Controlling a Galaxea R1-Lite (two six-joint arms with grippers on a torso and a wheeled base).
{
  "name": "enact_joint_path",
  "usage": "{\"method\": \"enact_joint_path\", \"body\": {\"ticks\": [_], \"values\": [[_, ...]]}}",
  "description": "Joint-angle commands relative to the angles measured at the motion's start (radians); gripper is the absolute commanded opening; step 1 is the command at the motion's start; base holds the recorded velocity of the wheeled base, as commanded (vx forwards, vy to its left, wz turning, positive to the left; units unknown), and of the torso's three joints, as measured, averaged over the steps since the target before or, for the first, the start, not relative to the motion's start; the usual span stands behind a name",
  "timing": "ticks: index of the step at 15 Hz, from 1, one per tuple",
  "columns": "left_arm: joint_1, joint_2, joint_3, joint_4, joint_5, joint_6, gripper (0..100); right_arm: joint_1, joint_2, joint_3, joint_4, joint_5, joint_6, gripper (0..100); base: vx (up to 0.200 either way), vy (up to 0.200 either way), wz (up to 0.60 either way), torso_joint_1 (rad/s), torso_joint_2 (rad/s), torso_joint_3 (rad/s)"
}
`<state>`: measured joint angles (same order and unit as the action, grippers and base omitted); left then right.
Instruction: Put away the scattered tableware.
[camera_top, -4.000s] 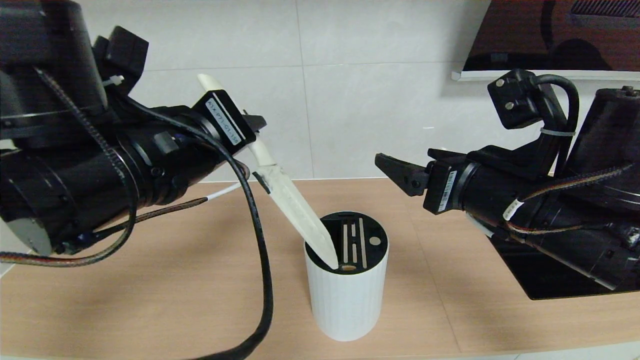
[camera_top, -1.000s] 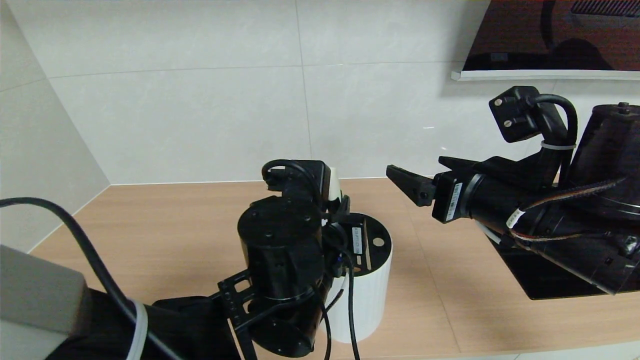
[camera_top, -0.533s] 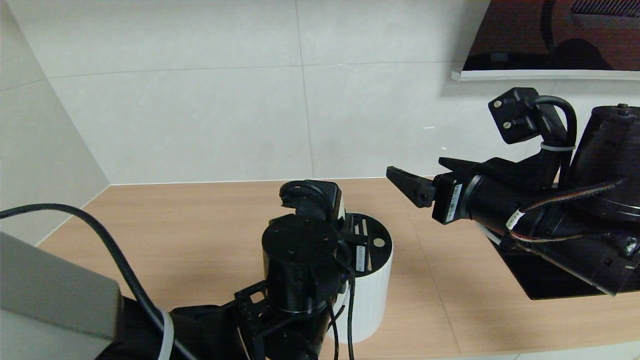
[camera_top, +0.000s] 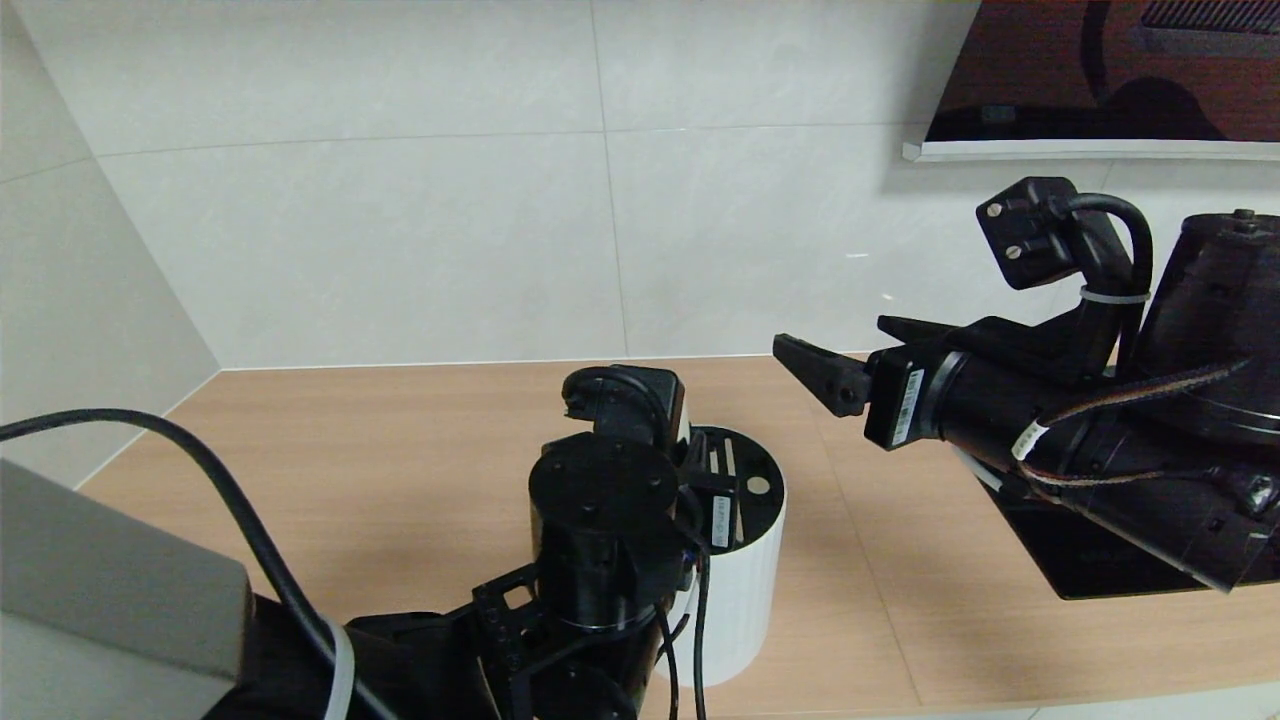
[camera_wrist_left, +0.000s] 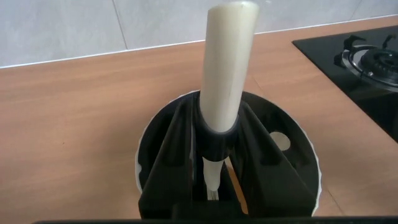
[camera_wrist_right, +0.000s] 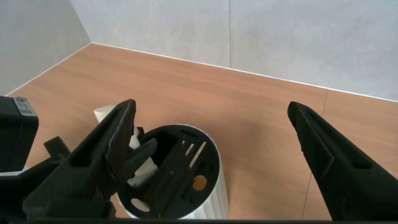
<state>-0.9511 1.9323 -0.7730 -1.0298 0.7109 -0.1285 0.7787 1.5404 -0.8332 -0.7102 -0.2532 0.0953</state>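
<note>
A white cylindrical knife block (camera_top: 745, 580) with a black slotted top stands on the wooden counter. A knife with a cream handle (camera_wrist_left: 227, 68) stands upright in one of its slots, blade hidden inside. My left gripper (camera_wrist_left: 217, 107) sits directly over the block (camera_wrist_left: 306, 163), shut on the knife at the dark collar of the handle. In the head view my left gripper (camera_top: 692, 455) is largely hidden behind its own wrist, with a sliver of handle (camera_top: 683, 418) beside it. My right gripper (camera_top: 835, 345) hangs open and empty above the counter, right of the block (camera_wrist_right: 217, 186).
A black cooktop (camera_top: 1080, 565) is set into the counter at the right, its burner (camera_wrist_left: 373, 59) well away from the block. A dark range hood (camera_top: 1100, 80) hangs on the tiled wall above it. Bare wooden counter (camera_top: 350, 440) stretches to the left.
Four seconds ago the knife was tilted with its tip at the block's top. It has since gone down into a slot as my left arm lowered. The last half second shows almost no motion.
</note>
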Motion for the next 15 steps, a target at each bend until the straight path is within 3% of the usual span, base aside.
{"method": "enact_joint_path", "body": {"ticks": [1, 9, 12, 13, 15], "values": [[0.0, -0.001, 0.0, -0.001, 0.001, 0.0, 100, 0.001, 0.0, 0.0, 0.0, 0.0, 0.0, 100, 0.0, 0.0, 0.0, 0.0, 0.0, 0.0], [0.0, -0.016, 0.008, -0.001, 0.001, 0.0, 100, 0.001, 0.0, 0.0, 0.0, 0.0, -0.005, 100, 0.0, 0.0, 0.0, 0.0, 0.0, 0.0], [0.005, -0.131, 0.021, -0.003, -0.002, 0.001, 100, -0.001, -0.019, 0.003, 0.002, 0.0, -0.006, 100, 0.0, 0.0, 0.0, 0.0, 0.0, 0.0], [0.005, -0.184, 0.046, 0.0, -0.013, 0.007, 100, -0.001, -0.026, 0.009, 0.0, 0.0, -0.006, 100, 0.0, 0.0, 0.0, 0.0, 0.0, 0.0], [0.005, -0.305, 0.124, 0.027, -0.097, 0.059, 100, -0.006, -0.054, 0.019, 0.006, 0.003, -0.011, 100, 0.0, 0.0, 0.0, 0.0, 0.0, 0.0]]}}
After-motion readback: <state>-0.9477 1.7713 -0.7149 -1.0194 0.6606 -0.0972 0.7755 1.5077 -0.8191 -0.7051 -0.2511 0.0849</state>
